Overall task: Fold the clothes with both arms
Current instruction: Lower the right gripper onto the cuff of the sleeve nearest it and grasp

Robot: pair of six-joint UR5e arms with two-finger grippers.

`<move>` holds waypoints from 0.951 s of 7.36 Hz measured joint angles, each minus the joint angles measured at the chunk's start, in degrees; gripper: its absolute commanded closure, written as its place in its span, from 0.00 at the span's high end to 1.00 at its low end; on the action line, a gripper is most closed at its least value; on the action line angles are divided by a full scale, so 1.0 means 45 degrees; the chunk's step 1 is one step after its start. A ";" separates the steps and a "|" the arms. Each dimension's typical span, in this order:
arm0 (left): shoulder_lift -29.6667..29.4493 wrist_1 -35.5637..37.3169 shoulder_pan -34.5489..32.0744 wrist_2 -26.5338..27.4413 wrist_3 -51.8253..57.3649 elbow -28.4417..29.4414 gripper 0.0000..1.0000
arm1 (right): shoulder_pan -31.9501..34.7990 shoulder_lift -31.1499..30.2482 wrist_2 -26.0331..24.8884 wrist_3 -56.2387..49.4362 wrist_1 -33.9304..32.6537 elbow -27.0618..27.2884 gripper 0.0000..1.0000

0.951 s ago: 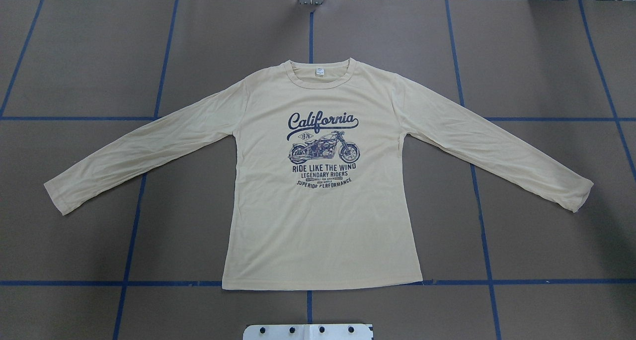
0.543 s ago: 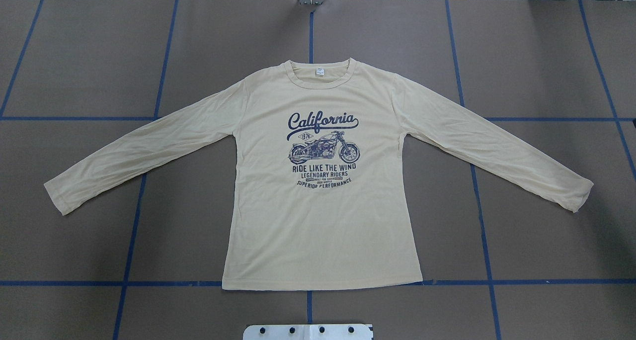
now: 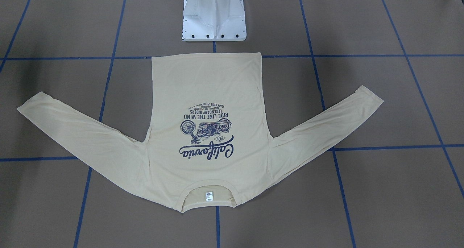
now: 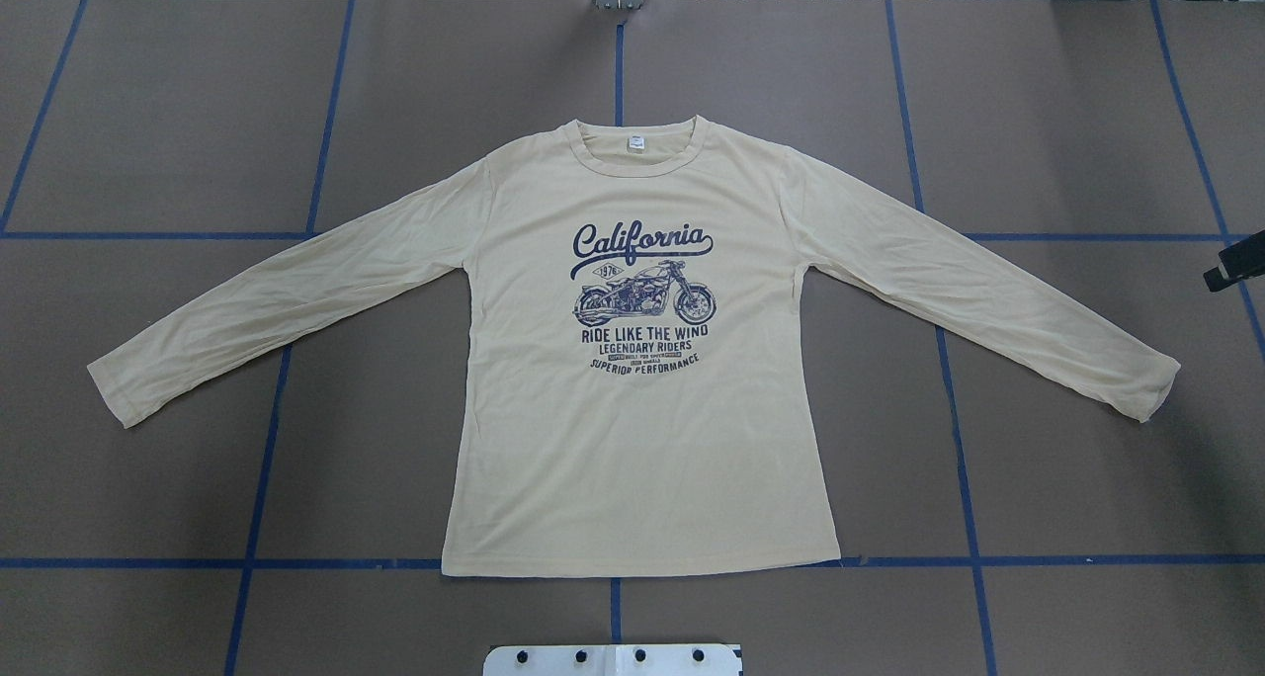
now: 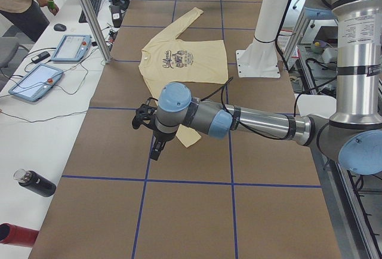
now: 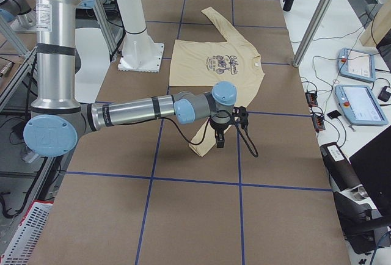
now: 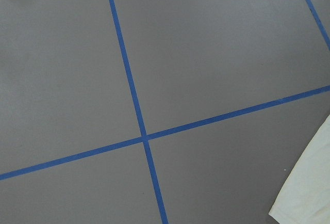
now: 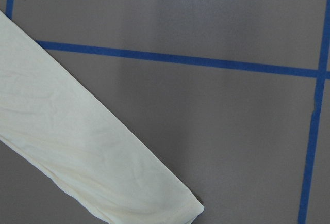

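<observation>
While the left arm reaches high over the brown tabletop, its fingers point down just outside the nearest cuff, apart from it; whether they are spread or pressed together I cannot tell. Between both pairs of fingers the cream shirt lies flat, print up, sleeves splayed, collar away from the robot. The right arm's fingers hang near the other cuff, clear of it, and their spacing cannot be judged.
</observation>
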 measured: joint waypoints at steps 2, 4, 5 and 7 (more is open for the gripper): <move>-0.0001 0.0001 0.0014 -0.0063 -0.0023 -0.0125 1.00 | -0.0233 -0.0221 -0.0149 0.0309 0.0101 -0.0186 0.98; -0.0002 -0.0021 0.0016 -0.0284 0.0012 -0.0248 1.00 | -0.0376 -0.0548 0.0013 0.1655 0.0885 -0.0448 0.98; -0.0001 -0.0023 0.0016 -0.0539 0.0027 -0.0373 1.00 | -0.0474 -0.0885 0.0071 0.2613 0.2052 -0.0721 0.98; -0.0001 -0.0007 0.0032 -0.0694 -0.0006 -0.0538 1.00 | -0.1312 -0.1117 -0.0079 0.4889 0.4868 -0.1808 0.95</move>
